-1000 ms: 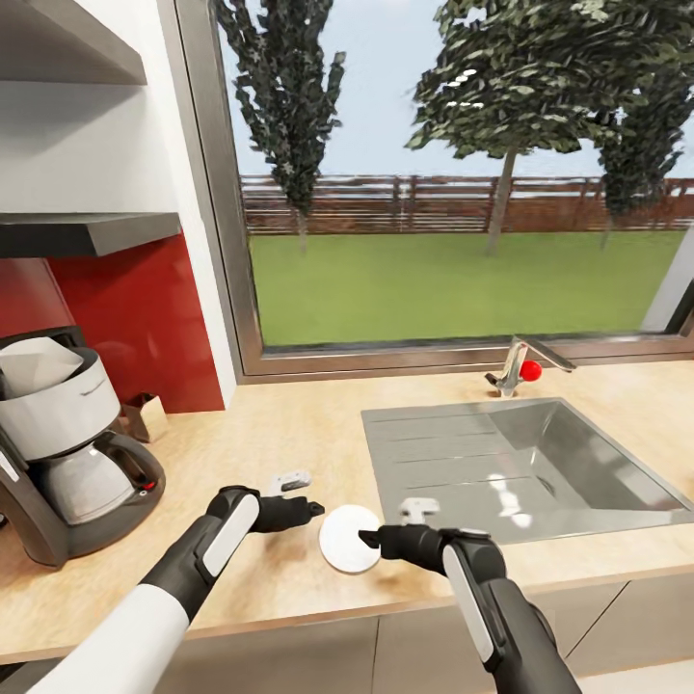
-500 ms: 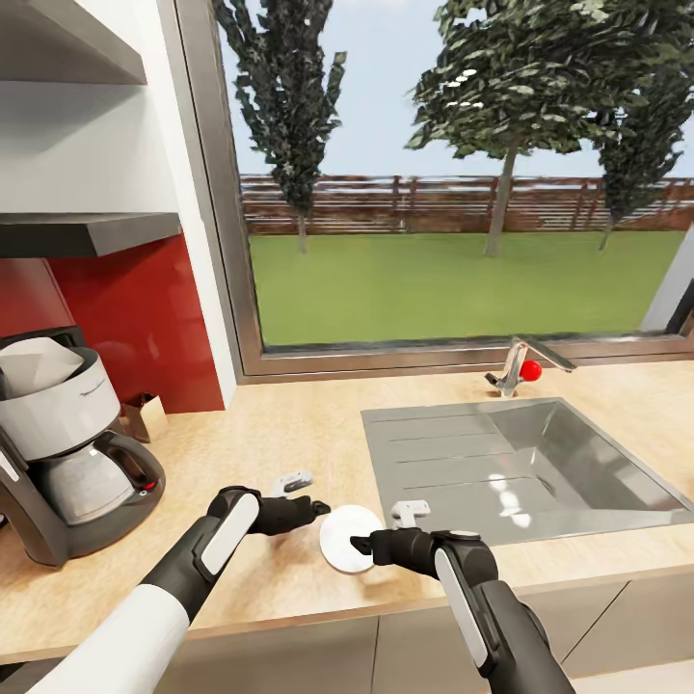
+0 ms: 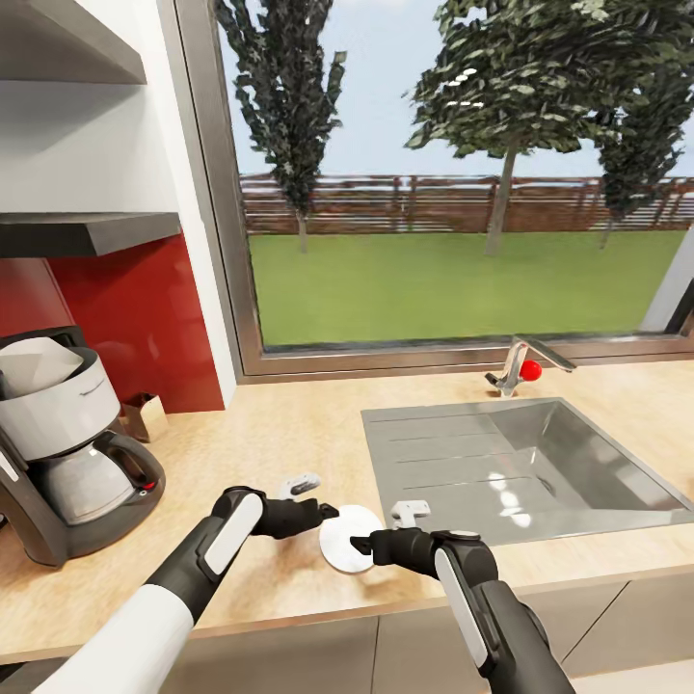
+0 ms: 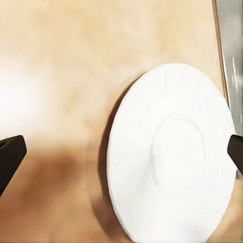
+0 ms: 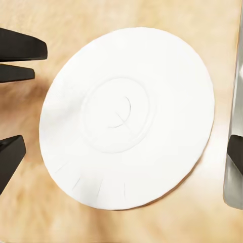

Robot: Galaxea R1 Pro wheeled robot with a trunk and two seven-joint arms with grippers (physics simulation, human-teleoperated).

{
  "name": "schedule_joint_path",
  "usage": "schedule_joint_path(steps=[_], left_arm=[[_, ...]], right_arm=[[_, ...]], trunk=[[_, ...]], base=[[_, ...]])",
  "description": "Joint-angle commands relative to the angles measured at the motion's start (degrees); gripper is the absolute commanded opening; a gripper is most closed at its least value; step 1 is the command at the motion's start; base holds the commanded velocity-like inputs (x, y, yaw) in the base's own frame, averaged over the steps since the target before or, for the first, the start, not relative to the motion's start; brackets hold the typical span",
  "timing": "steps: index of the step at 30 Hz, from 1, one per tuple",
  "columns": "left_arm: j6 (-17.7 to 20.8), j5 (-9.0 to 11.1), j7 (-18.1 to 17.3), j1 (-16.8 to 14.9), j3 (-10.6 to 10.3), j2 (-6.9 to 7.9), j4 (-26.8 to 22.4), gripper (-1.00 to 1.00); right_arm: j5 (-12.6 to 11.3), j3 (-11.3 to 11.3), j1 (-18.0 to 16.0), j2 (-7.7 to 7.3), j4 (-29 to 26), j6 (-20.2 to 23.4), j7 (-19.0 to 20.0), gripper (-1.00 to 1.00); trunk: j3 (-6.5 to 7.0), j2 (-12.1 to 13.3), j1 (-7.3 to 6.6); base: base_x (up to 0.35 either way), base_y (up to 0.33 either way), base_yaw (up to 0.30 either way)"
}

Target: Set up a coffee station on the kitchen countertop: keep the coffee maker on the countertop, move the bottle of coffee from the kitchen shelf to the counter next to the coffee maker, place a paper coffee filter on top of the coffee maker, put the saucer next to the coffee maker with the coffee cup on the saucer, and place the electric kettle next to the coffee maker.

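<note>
Both arms have crept inward since a second ago, the left claw (image 3: 326, 510) closing on the saucer's rim and the right claw (image 3: 359, 546) sliding over it. Each claw is spread wide, holding nothing; the wrist views show the fingertips straddling the saucer (image 3: 347, 538), probably to line up a grip on something so flat. It lies on the countertop (image 3: 289, 434) near the front edge, just beside the sink (image 3: 540, 463), well apart from the coffee maker (image 3: 67, 439) at the left end, whose basket already carries the paper coffee filter (image 3: 34, 364).
</note>
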Motion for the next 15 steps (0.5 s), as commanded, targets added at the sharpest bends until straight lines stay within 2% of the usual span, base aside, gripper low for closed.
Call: schedule_joint_path(steps=[1, 15], left_arm=[[0.30, 0.59, 0.45, -0.04, -0.04, -0.09, -0.39, 1.00], [0.57, 0.54, 0.44, -0.04, 0.08, -0.25, -1.45, 1.00]], right_arm=[[-0.42, -0.02, -0.05, 0.01, -0.05, 0.32, -0.16, 1.00], [-0.42, -0.01, -0.05, 0.01, 0.04, 0.32, -0.16, 1.00]], trunk=[[-0.14, -0.13, 0.04], [-0.14, -0.13, 0.04]], base=[[0.000, 0.000, 0.000], [0.000, 0.000, 0.000]])
